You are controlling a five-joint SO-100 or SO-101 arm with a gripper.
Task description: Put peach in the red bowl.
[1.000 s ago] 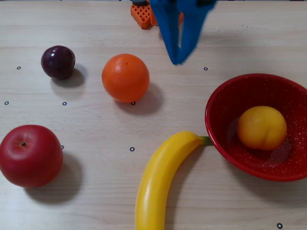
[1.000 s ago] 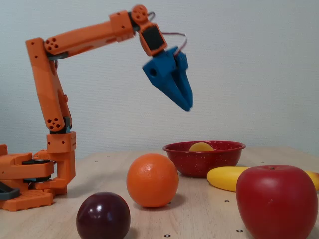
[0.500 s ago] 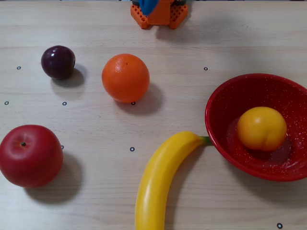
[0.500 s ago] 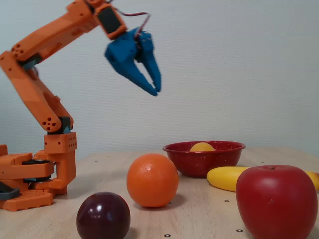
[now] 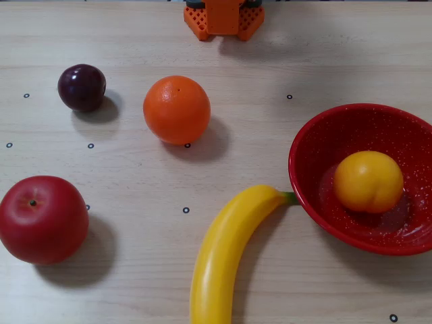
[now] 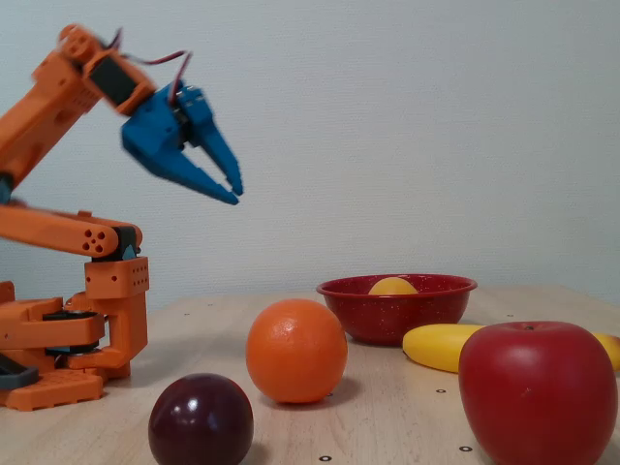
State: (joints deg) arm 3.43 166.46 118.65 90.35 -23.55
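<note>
The peach [image 5: 368,181] is a smooth yellow-orange fruit with a faint crease. It lies inside the red bowl [image 5: 317,138], a glossy speckled bowl at the right in a fixed view. In the other fixed view only the peach's top [image 6: 392,286] shows above the bowl's rim [image 6: 426,288]. The blue gripper [image 6: 233,188] hangs high in the air at the left, well away from the bowl, empty, with its jaws a little apart. The gripper is out of sight in the top-down fixed view.
An orange [image 5: 177,109], a dark plum [image 5: 82,87], a red apple [image 5: 42,219] and a banana [image 5: 226,256] lie on the wooden table. The banana's tip touches the bowl. The orange arm base [image 5: 223,19] stands at the far edge.
</note>
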